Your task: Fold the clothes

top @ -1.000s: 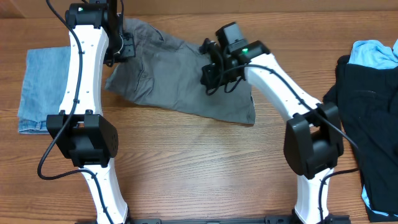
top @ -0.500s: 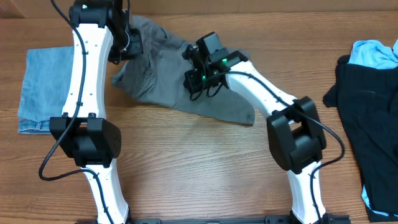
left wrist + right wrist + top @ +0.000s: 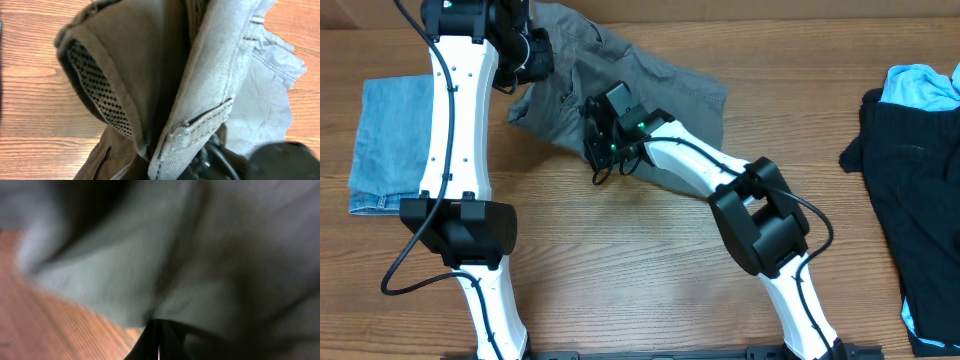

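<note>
Grey shorts (image 3: 660, 85) are pinched shut at the waistband (image 3: 210, 117) by the left gripper (image 3: 530, 57) and pushed at their near edge by the shut, empty right gripper (image 3: 600, 150), likely to double them over.

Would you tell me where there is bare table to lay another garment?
The widest bare wood on the table lies between the left arm and the right arm, in front of the grey shorts. Another strip runs between the right arm and the black garment. The back left is crowded: shorts, arms, folded denim.
</note>
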Robot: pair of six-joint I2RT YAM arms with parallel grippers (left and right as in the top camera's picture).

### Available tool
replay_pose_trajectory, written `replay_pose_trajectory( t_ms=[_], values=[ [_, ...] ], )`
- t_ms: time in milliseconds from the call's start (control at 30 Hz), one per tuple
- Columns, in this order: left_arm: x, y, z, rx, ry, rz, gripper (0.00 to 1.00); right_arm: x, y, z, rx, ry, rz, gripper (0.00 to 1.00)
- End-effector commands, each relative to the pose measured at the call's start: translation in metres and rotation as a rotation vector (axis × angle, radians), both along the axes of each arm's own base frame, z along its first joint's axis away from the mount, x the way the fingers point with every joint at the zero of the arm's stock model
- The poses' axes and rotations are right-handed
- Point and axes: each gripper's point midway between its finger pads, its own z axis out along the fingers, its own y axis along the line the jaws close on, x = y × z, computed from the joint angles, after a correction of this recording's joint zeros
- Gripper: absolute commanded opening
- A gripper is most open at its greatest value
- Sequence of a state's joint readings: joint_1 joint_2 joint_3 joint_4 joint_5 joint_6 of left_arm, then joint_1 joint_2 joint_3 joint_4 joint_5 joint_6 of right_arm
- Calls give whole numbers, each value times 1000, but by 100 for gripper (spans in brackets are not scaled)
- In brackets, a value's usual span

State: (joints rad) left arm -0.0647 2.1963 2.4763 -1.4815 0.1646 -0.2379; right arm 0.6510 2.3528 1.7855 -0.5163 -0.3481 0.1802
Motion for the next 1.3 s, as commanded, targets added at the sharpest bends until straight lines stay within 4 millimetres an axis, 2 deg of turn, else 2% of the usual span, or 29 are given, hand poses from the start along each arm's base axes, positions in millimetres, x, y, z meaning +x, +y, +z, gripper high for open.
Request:
replay_pose_trajectory(
  t_ms=[0, 100, 200, 300, 467, 533, 600, 800, 900, 967, 1067, 1133, 1267],
  values=[
    [-1, -12, 11, -39, -21, -3, 4, -1, 2, -24, -25, 22, -31, 4],
    [0, -12, 11, -36, -22, -3, 4, 1, 3, -26, -18, 17, -31, 4],
    [0, -10, 11, -25, -24, 2, 4, 6, 6, -13, 5, 12, -50, 4],
    [0, -9, 11, -18, -24, 4, 4, 13, 6, 14, 49, 10, -48, 4],
    [0, -8, 11, -18, -24, 5, 4, 34, -12, 74, 96, -48, -90, 4],
    [0, -8, 11, -18, -24, 5, 4, 42, -21, 91, 113, -74, -110, 4],
    [0, -8, 11, -19, -24, 5, 5, 49, -30, 98, 118, -87, -131, 4],
    [-1, -9, 10, -19, -19, 4, 4, 68, -55, 88, 91, -99, -195, 4],
    [-3, -10, 10, -27, -10, 16, 4, 74, -57, 84, 81, -127, -213, 4],
    [-3, -12, 10, -30, -5, 19, 4, 75, -51, 79, 91, -134, -208, 4],
    [-7, -16, 9, -29, 6, 10, 4, 76, -42, 60, 94, -118, -212, 4],
    [-8, -18, 8, -28, 9, 4, 4, 75, -38, 39, 82, -98, -209, 4],
    [-8, -20, 9, -27, 6, 1, 4, 73, -42, 1, 48, -28, -252, 4]
  ],
)
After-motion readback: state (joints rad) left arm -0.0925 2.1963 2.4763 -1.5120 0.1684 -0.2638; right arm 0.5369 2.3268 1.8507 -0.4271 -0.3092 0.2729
